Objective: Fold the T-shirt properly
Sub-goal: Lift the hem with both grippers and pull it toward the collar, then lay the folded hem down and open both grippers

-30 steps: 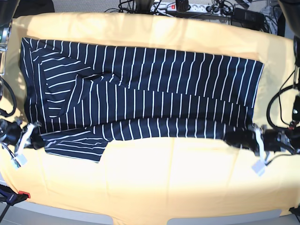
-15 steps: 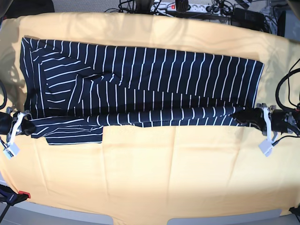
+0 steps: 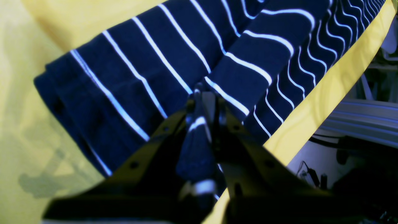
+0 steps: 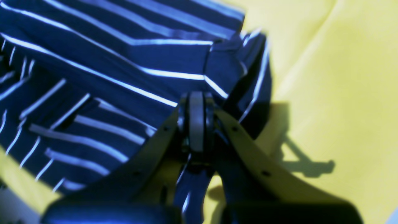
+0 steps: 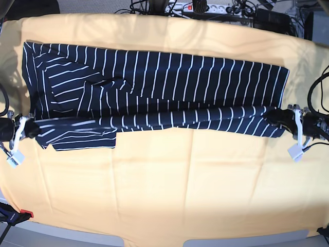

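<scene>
The T-shirt (image 5: 154,87) lies from 9 to 3 o'clock on the yellow cloth (image 5: 169,180). Soft, light fabric, it likely sags unless taken at corners. The left gripper (image 5: 280,117) and right gripper (image 5: 32,128) pinch its near corners.

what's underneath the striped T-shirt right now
The T-shirt lies on the yellow-orange cloth, which shows all around it. Whatever is beneath that cloth is covered.

The T-shirt (image 5: 154,87), dark navy with thin white stripes, lies spread lengthwise across the far half of the bench, its near edge lifted and drawn taut from end to end, one short sleeve hanging flat at the base view's left
</scene>
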